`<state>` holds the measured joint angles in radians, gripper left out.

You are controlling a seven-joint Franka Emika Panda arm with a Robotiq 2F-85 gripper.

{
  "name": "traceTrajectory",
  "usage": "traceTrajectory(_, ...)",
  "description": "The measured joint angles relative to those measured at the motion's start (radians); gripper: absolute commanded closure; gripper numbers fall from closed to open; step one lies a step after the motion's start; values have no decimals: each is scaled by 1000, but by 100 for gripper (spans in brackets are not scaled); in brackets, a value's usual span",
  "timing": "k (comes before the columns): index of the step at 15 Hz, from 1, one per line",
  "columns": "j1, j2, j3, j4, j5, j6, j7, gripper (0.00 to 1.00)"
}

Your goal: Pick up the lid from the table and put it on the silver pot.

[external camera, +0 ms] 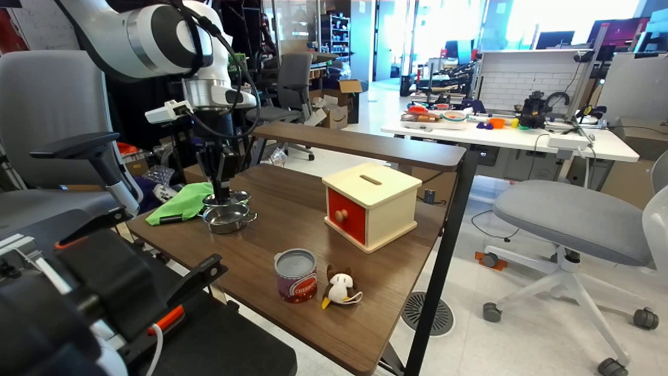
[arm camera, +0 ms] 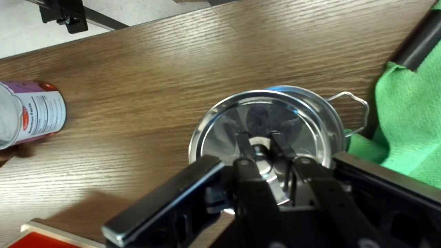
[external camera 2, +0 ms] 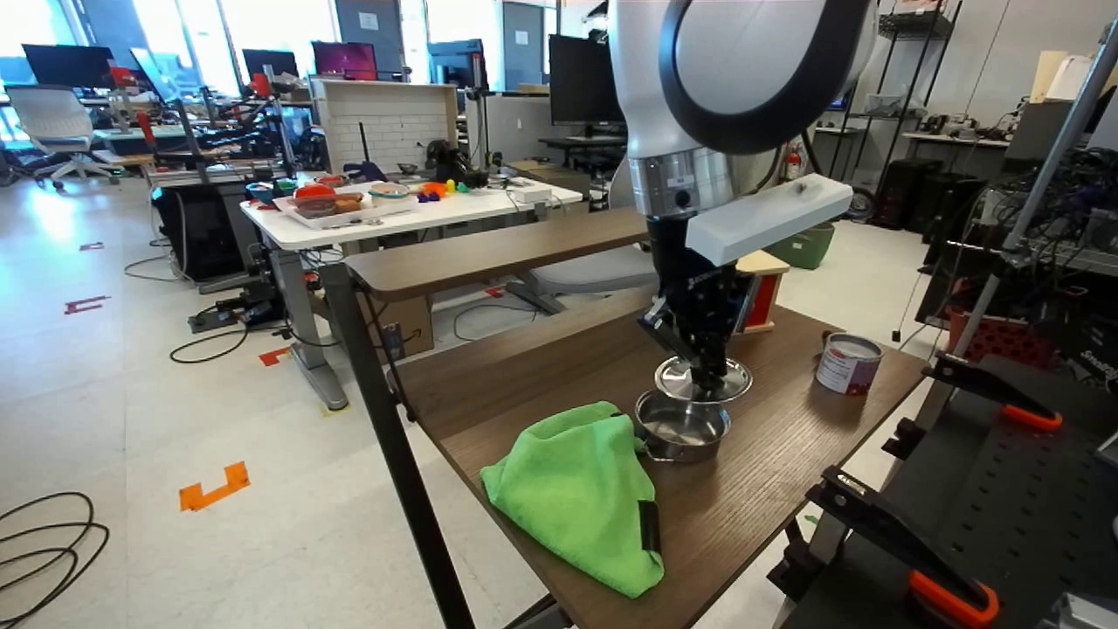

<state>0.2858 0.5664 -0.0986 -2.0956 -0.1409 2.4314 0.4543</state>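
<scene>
The silver pot (external camera: 228, 225) stands on the brown table, with a wire handle at its side; it also shows in an exterior view (external camera 2: 683, 441) and, partly covered, in the wrist view (arm camera: 333, 120). My gripper (external camera: 222, 200) points down with its fingers closed round the knob of the shiny round lid (external camera 2: 671, 382). In the wrist view, the knob sits between the fingertips (arm camera: 259, 136). The lid (arm camera: 220, 127) is offset from the pot and overlaps only part of its opening. Whether the lid touches the pot's rim I cannot tell.
A green cloth (external camera 2: 576, 498) lies right beside the pot. A yellow wooden box (external camera: 386, 209) with a red drawer, a grey cup (external camera: 296, 279) with reddish colour and a small plush bird (external camera: 340, 290) stand on the table. A raised shelf (external camera: 360, 143) runs along one edge.
</scene>
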Motion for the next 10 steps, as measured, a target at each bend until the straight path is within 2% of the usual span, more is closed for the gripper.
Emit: traceTrajectory(10,-18,27,6,-23,3,102,5,95)
